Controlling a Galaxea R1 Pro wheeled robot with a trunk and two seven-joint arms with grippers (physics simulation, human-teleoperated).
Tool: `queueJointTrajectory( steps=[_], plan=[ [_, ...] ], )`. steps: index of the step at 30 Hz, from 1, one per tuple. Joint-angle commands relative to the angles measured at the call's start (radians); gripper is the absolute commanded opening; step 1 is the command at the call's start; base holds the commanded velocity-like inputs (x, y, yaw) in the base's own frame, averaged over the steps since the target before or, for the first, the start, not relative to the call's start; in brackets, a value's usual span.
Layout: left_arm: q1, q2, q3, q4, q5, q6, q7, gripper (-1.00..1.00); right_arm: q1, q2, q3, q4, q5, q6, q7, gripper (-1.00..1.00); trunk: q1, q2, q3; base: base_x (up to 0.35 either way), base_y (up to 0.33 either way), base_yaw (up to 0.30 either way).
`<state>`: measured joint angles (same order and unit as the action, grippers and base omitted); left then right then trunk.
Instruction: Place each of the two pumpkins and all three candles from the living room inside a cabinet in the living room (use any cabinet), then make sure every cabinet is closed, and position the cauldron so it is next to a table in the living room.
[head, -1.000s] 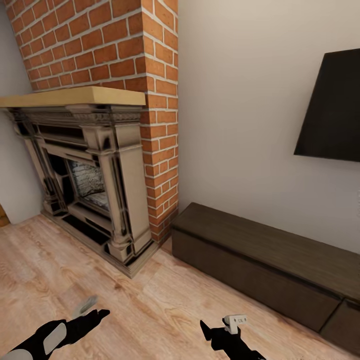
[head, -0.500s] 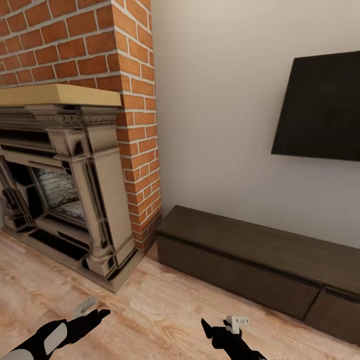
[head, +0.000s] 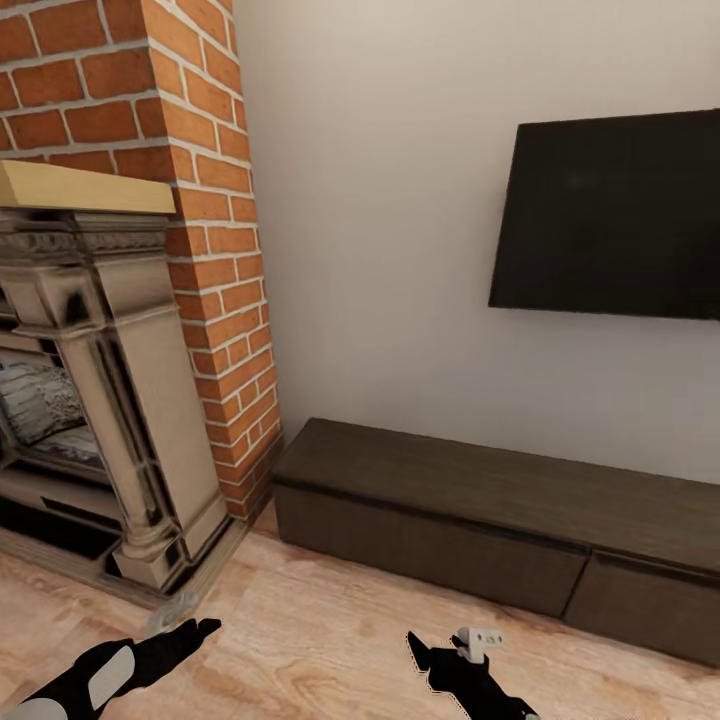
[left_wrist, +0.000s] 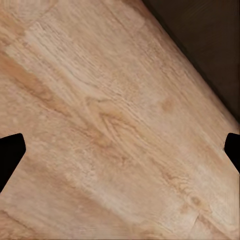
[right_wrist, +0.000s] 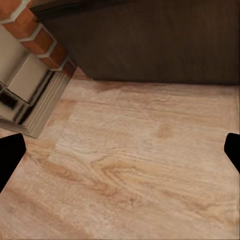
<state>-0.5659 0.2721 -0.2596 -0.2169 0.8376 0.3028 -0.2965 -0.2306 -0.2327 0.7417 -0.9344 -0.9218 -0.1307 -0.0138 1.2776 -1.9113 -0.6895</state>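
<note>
The long low dark-brown cabinet (head: 480, 490) stands against the pale wall, its handleless drawer fronts shut and its top bare. Low in the head view, my left gripper (head: 190, 616) and right gripper (head: 442, 646) hover over the wood floor, short of the cabinet. Both are open with nothing between the fingers. In the left wrist view, the black fingertips (left_wrist: 10, 152) stand wide apart over floorboards, with the cabinet (left_wrist: 210, 40) as a dark corner beyond. The right wrist view has the cabinet front (right_wrist: 150, 45) ahead of its spread fingertips (right_wrist: 10, 155). Pumpkins, candles, cauldron and table are out of view.
A brick chimney (head: 200, 250) with an ornate fireplace surround (head: 110, 400) and pale wood mantel (head: 70, 187) stands left of the cabinet. A black TV (head: 610, 215) hangs on the wall above it. Light wood floor (head: 320, 640) lies between me and the cabinet.
The whole view has swung to the right: fireplace and brick slid left, and the cabinet and TV moved toward the middle. Both grippers keep the same pose and stay open.
</note>
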Motion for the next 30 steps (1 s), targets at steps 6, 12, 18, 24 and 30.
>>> queueJointTrajectory(
  steps=[6,12,18,24,30],
  plan=[
    [0.0,0.001,-0.005,-0.001,0.006,0.004,-0.001,1.0,-0.001,-0.002,0.004,0.0,-0.011,-0.007,-0.002,1.0,0.0,0.0,0.001,0.128,0.005,-0.288],
    [0.0,0.001,-0.005,-0.001,0.003,0.004,-0.001,1.0,-0.002,-0.001,0.004,0.0,-0.011,-0.008,-0.002,1.0,0.0,0.0,0.004,0.011,0.0,-0.288],
    [0.0,0.001,-0.006,-0.001,0.002,0.004,-0.001,1.0,-0.002,0.0,0.004,0.0,-0.014,-0.008,-0.002,1.0,0.0,0.0,0.006,0.001,0.0,-0.288],
    [0.0,0.001,-0.006,-0.001,0.001,0.005,-0.001,1.0,-0.002,0.002,0.004,-0.001,-0.056,-0.007,-0.001,1.0,0.0,0.0,0.009,0.0,0.0,-0.288],
    [0.0,0.001,-0.006,-0.001,0.0,0.004,-0.001,1.0,-0.002,0.001,0.004,-0.002,-0.061,-0.007,-0.002,1.0,0.0,0.0,0.009,0.076,0.028,-0.231]
  ],
)
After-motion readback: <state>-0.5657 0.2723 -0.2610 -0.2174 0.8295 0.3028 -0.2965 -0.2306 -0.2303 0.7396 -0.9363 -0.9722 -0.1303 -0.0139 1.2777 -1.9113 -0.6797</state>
